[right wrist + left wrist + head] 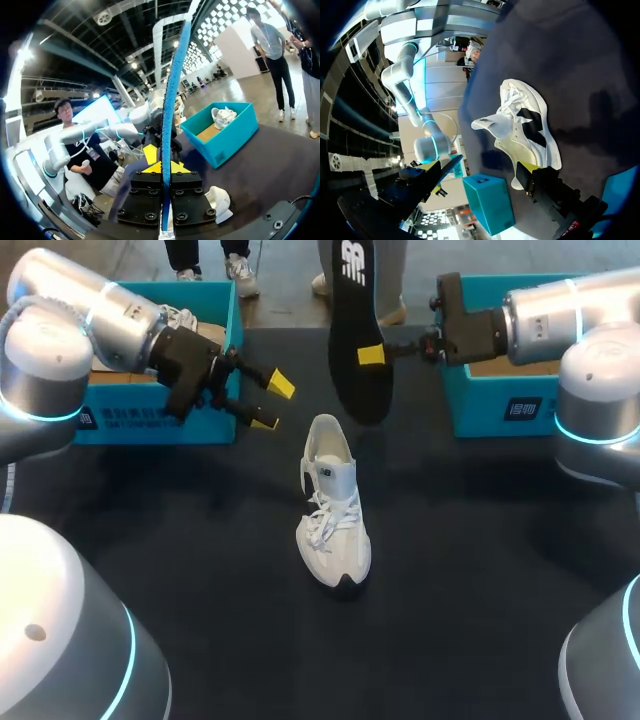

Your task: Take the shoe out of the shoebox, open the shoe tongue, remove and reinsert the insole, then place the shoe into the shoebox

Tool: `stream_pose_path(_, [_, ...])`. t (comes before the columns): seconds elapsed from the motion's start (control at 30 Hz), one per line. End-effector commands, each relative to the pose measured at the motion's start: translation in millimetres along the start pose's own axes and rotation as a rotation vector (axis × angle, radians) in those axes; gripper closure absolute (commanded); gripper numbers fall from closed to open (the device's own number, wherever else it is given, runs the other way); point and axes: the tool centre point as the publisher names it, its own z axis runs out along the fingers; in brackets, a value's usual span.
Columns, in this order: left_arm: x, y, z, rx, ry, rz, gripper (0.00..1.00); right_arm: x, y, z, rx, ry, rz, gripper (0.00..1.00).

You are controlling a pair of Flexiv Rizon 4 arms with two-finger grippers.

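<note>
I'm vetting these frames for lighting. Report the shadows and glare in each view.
Head view: the white shoe stands out bright on the dark table, with hardly any shadow around it. Left wrist view: soft dark shadows lie on the table beyond the shoe. Right wrist view: strong light from behind the insole, which is seen edge-on in the right claw.

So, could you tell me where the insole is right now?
In the head view, the insole is held upright in the right gripper, in the air just beyond the heel of the white shoe and right of the open left gripper.
</note>
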Motion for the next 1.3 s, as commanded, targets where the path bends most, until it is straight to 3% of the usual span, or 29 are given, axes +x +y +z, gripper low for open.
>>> stream_pose_path(0.03, [11.5,7.8,2.0,0.046,0.002,0.008,0.0,-18.4,0.4,18.0,-0.01,0.035,-0.01,1.0])
stream_pose_path(0.33, [30.6,13.6,0.3,0.046,0.058,0.004,0.0,-30.5,-15.4,36.2,-0.029,0.068,0.018,1.0])
stream_pose_path(0.67, [37.5,13.3,-1.9,-0.005,0.06,-0.021,0.0,-30.5,-15.4,36.2,-0.029,0.068,0.018,1.0])
stream_pose_path(0.93, [39.0,13.3,1.0,-0.102,0.047,-0.036,0.0,-30.5,-15.4,36.2,-0.029,0.068,0.018,1.0])
stream_pose_path(1.3, [37.6,10.2,12.1,-0.129,0.022,-0.038,0.0,-58.7,-32.0,51.4,-0.027,0.082,-0.019,1.0])
